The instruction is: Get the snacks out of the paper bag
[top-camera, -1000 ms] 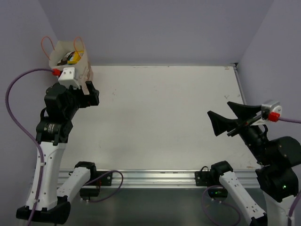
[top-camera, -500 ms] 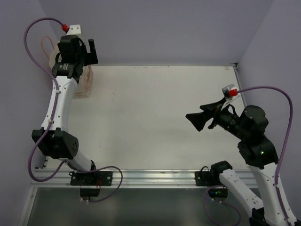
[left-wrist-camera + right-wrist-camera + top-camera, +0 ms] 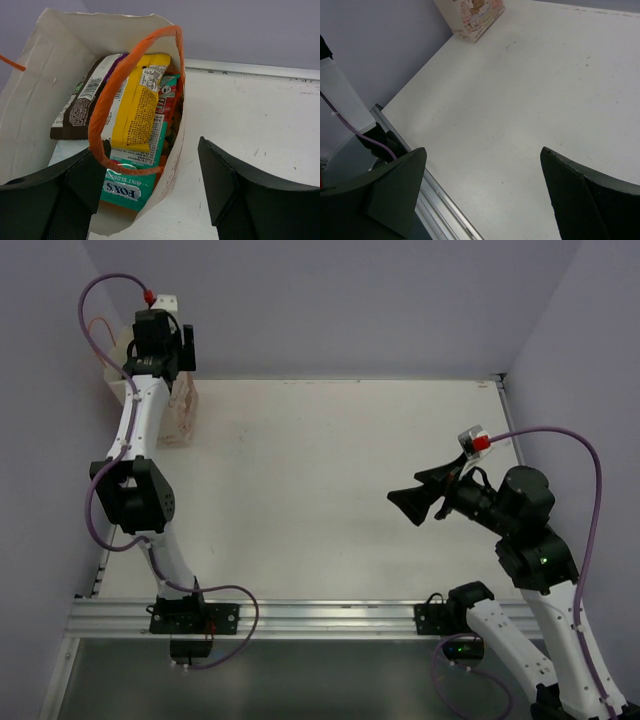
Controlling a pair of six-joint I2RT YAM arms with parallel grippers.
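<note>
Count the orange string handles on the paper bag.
2. The looped handle arches across the mouth of the paper bag; the second handle only pokes in at the left edge, mostly out of frame.

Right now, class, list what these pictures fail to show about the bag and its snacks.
Top external: the mouth of the paper bag is hidden under the left arm.
Left wrist: packets beneath the yellow packet and teal packet are covered, so no full count.
Right wrist: the top edge cuts the bag off; only its base shows.
</note>
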